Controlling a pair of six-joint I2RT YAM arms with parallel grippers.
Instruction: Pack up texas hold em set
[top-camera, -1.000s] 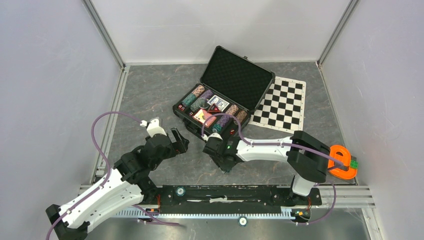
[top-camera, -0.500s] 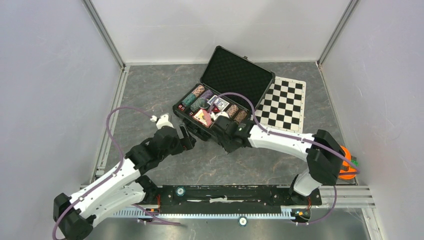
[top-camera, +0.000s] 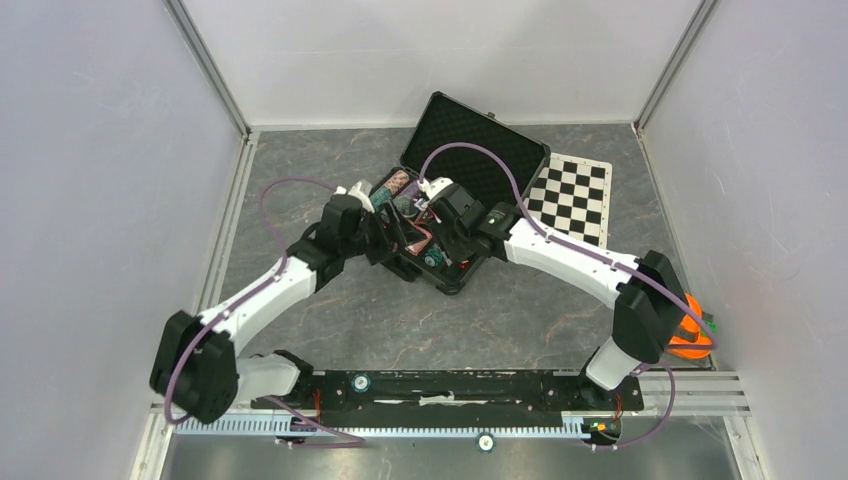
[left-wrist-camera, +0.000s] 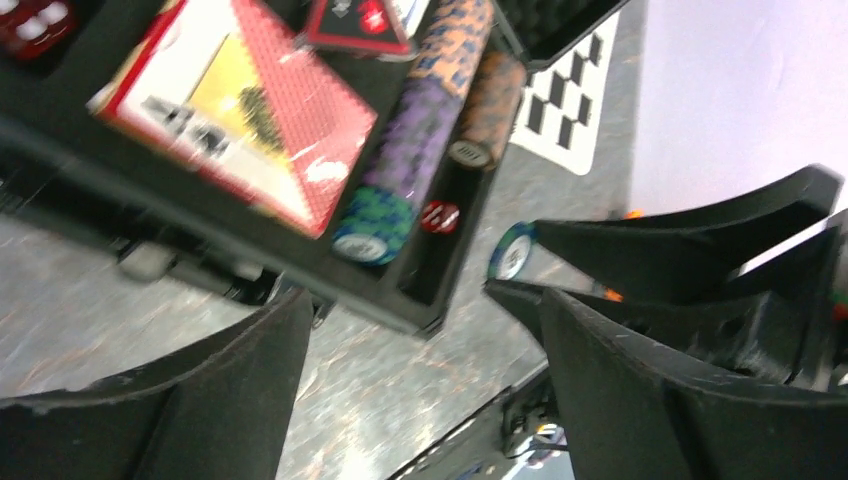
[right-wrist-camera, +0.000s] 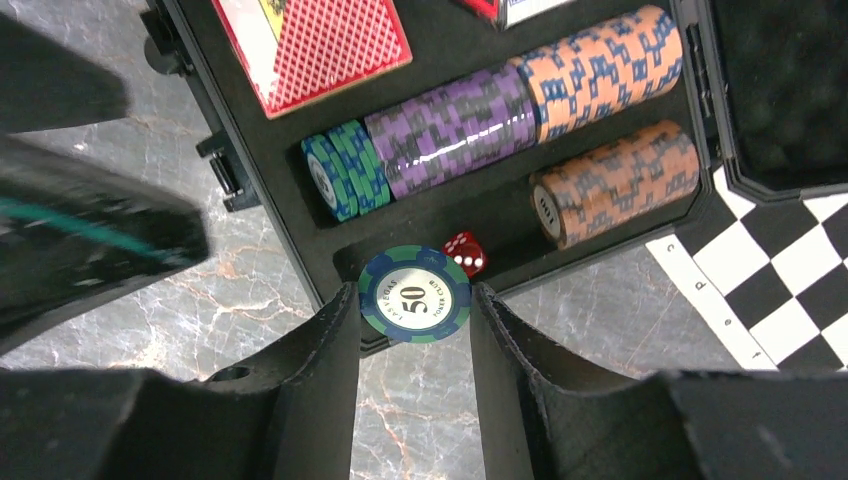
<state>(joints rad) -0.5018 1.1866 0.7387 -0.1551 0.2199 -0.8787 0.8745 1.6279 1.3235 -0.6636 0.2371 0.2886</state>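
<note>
The black case (top-camera: 470, 150) lies open, lid tilted back. Its tray (right-wrist-camera: 275, 160) holds rows of teal (right-wrist-camera: 345, 170), purple (right-wrist-camera: 450, 128), pink (right-wrist-camera: 600, 65) and brown chips (right-wrist-camera: 615, 185), a red card deck (right-wrist-camera: 315, 45) and a red die (right-wrist-camera: 465, 253). My right gripper (right-wrist-camera: 415, 300) is shut on a teal "50" chip (right-wrist-camera: 415, 295), held on edge over the tray's near corner. The same chip (left-wrist-camera: 512, 250) shows in the left wrist view. My left gripper (left-wrist-camera: 420, 310) hangs open just beside the case's front edge (left-wrist-camera: 380, 295), with only marble floor between its fingers.
A black-and-white chequered mat (top-camera: 570, 205) lies right of the case. An orange e-shaped piece (top-camera: 688, 330) sits at the right edge near the right arm's base. The two grippers are close together at the case's front. Grey walls enclose the marble floor.
Both arms swung forward from the near floor to the case. The right one carried the teal chip up to the tray's near corner; the left one reached the case's front edge.
</note>
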